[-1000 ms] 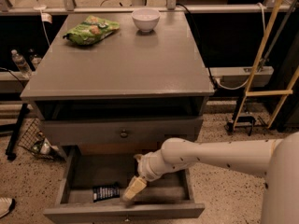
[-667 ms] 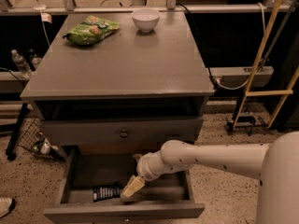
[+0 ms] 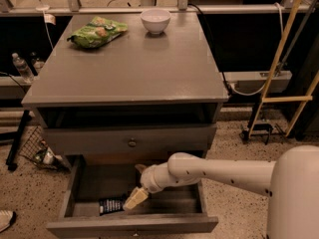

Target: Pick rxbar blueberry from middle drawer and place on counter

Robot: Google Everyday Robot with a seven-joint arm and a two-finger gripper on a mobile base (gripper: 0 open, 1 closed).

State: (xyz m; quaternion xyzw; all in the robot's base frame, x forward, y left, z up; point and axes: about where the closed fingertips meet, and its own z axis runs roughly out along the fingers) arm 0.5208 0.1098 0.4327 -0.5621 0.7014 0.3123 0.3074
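The counter (image 3: 129, 68) takes up most of the view, a grey top whose near edge overhangs an open slot and a shut drawer front (image 3: 89, 141) with a round knob (image 3: 131, 143). The robot's white body (image 3: 296, 193) fills the lower right corner of the view, and its arm (image 3: 224, 171) reaches leftward from it, below the counter's near right corner and into the drawer (image 3: 94, 183). This drawer is pulled out toward the camera beneath the shut front, its flat bottom holding a dark bar on the left side. On the counter, a green bag (image 3: 97, 32) lies near the far left corner, and a white bowl (image 3: 155, 20) stands at the far edge, a little right of the middle. The gripper (image 3: 135, 198) is down inside the drawer, near its front wall and about midway along it, tilted down and to the left. It is fully open, and has hold of nothing. The bar (image 3: 110, 205) lies flat on the drawer bottom close to the front wall, just left of the gripper's cream tip, touching it or very nearly so.
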